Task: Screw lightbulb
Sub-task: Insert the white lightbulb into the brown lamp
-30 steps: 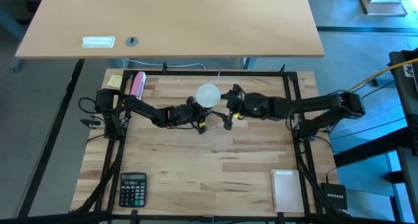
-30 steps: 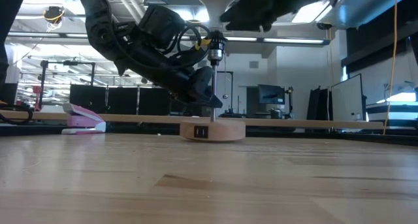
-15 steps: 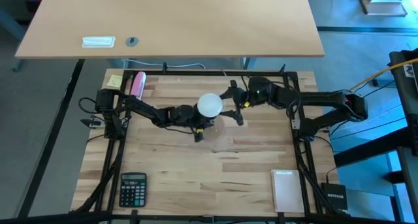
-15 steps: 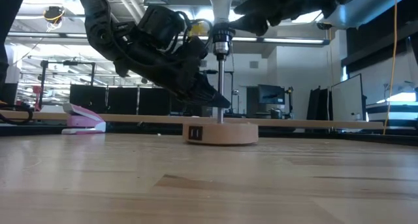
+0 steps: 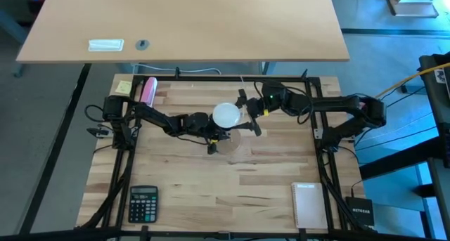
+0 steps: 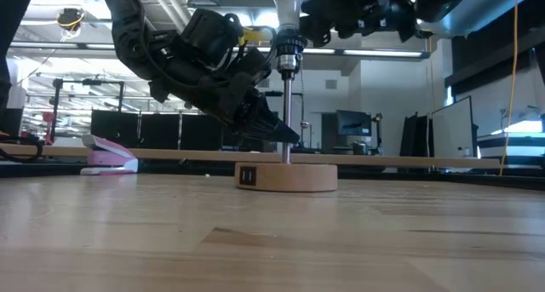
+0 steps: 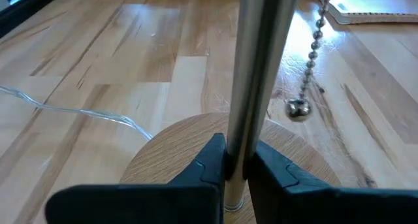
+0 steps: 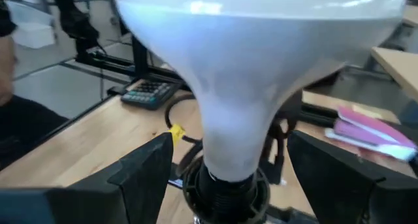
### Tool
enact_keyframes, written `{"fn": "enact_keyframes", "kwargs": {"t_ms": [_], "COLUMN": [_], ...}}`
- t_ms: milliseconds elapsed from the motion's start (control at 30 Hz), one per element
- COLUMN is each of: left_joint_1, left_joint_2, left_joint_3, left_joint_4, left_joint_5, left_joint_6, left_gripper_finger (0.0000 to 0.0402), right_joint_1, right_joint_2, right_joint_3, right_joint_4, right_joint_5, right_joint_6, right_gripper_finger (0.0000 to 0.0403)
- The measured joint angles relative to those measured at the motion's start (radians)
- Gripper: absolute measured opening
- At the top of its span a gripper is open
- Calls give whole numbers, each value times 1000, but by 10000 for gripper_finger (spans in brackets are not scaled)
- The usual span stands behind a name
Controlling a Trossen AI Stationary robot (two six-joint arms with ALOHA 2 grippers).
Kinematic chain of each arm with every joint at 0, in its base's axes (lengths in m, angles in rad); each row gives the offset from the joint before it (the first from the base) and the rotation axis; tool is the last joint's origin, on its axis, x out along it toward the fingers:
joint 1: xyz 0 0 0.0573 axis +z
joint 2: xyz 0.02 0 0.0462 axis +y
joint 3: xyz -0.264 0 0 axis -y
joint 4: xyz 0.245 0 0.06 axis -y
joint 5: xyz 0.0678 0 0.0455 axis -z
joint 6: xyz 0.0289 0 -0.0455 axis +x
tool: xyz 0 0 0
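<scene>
A small lamp stands mid-table on a round wooden base [image 6: 285,176], with a metal rod [image 6: 287,113] rising to a black socket [image 8: 225,188]. The white lightbulb [image 5: 226,115] sits base-down in that socket, shown large in the right wrist view as lightbulb [image 8: 255,87]. My left gripper [image 6: 274,137] is shut on the rod just above the base. My right gripper [image 5: 244,116] is open at bulb height. Its fingers [image 8: 140,175] stand on either side of the bulb's narrow neck, with a gap on each side. My left gripper pinches the rod's lowest stretch [image 7: 236,160] between its two fingertips, just above the wooden base. The fingers [image 7: 212,162] come from the table's left, slanting down, and lie across the rod. The rod stands upright, and the base rests on the table.
A bead pull chain [image 7: 313,48] with a ball end hangs beside the rod. A calculator [image 5: 143,202] lies near left and a notebook [image 5: 309,204] near right. A pink object [image 5: 148,90] and a yellow note [image 5: 124,87] are at the far left. Black frame rails [image 5: 318,139] line the table.
My left gripper has turned at the wrist, staying shut on the rod. The lamp has turned about its rod and slid a little toward the near edge. My right gripper has moved a little and turned, staying open, and now flanks the bulb's neck.
</scene>
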Motion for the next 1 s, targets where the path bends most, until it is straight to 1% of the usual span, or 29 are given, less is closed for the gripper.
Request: {"fn": "enact_keyframes", "kwargs": {"t_ms": [300, 467, 533, 633, 900, 1000], "left_joint_1": [6, 10, 10, 11, 11, 11], "left_joint_2": [0, 0, 0, 0, 0, 0], "left_joint_3": [0, 0, 0, 0, 0, 0], "left_joint_4": [-11, -15, -17, -18, -20, -21], "left_joint_5": [2, 3, 3, 3, 1, -8], "left_joint_6": [1, -2, -2, 0, -3, -3], "left_gripper_finger": [29, 30, 29, 29, 29, 29], "right_joint_1": [3, 3, 3, 3, 3, 5], "right_joint_2": [70, 81, 82, 82, 86, 86], "right_joint_3": [0, 1, 1, 1, 2, 2], "right_joint_4": [147, 176, 172, 173, 150, 144], "right_joint_5": [-49, -58, -58, -57, -11, 32], "right_joint_6": [6, 27, 33, 36, 34, 39], "right_gripper_finger": [303, 302, 294, 265, 149, 147]}}
